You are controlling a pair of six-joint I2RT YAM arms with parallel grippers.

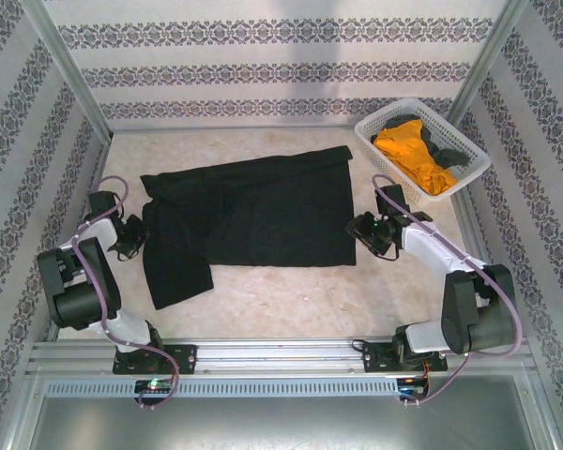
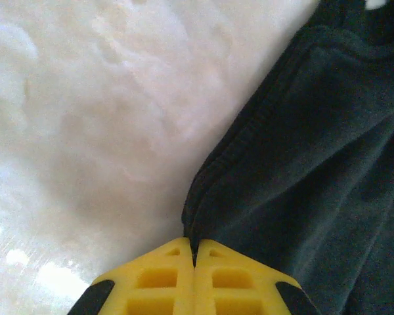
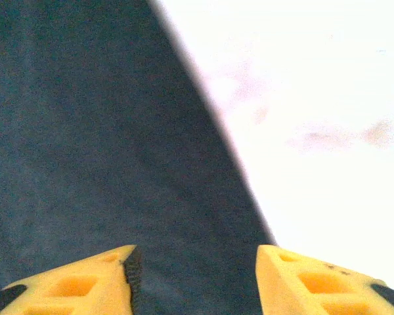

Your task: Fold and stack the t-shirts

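A large black t-shirt [image 1: 253, 211] lies spread on the table, its left part hanging down toward the near edge. My left gripper [image 1: 137, 236] is at the shirt's left edge and is shut on the hem of the black t-shirt [image 2: 302, 164]; its yellow fingertips [image 2: 171, 262] meet with the cloth edge pinched between them. At the shirt's right edge, my right gripper [image 1: 360, 231] is open. Its fingers [image 3: 85, 279] straddle the border of the black t-shirt [image 3: 105, 131], apart from each other. An orange-yellow t-shirt [image 1: 411, 155] and a dark one [image 1: 450, 156] lie in the basket.
A white lattice basket [image 1: 380, 114] stands at the back right corner. Patterned walls and metal posts close in the table on three sides. Pale bare tabletop [image 1: 291, 291] runs in front of the shirt, up to the metal rail at the near edge.
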